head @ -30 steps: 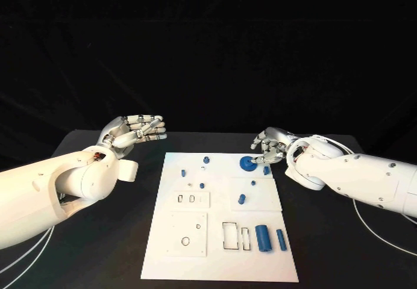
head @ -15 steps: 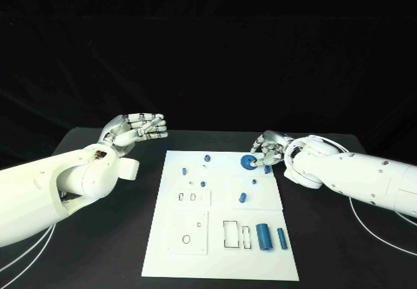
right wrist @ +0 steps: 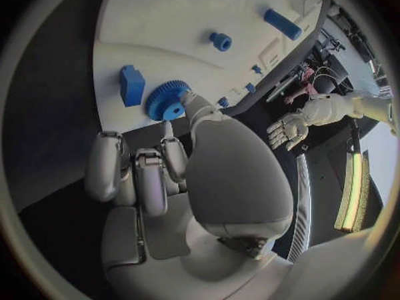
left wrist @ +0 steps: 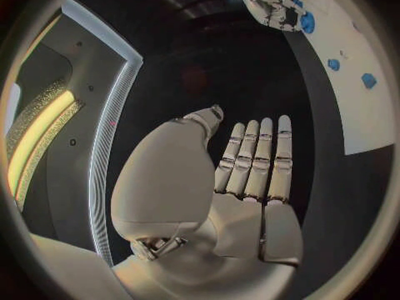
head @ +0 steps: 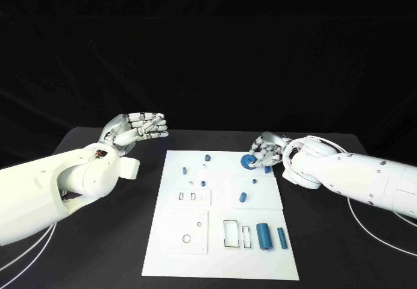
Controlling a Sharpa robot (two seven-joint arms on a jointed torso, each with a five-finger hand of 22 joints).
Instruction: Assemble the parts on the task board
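Head view first: the task board (head: 222, 223) is laid flat in the middle of the black table (head: 104, 241), and most of the blue parts are seen either standing on it or lying loose. A blue gear (head: 249, 161) is being gripped at the board's far right corner by the right hand (head: 267, 150), with the fingers curled in around it. It's probably being held from the side so it can be seated or lifted off its spot, though whether it's touching the board can't be told from up here. A small blue block (head: 267, 170) sits just beside the gear. Nearer the front edge, a fat blue cylinder (head: 263, 235) and a thinner blue pin (head: 281, 237) are left lying next to the rectangular slots, presumably waiting their turn. The left hand (head: 139, 127) is held up off to the side of the board, with nothing in it, likely parked out of the way.

Left wrist view: the left hand (left wrist: 242, 180) is seen with its fingers straight and side by side, and nothing is held.

Right wrist view: the gear (right wrist: 166, 99) is pinched at its rim by the right hand's fingertips (right wrist: 185, 100), with the block (right wrist: 132, 85) right next to it and a small blue peg (right wrist: 221, 41) standing further in on the board.
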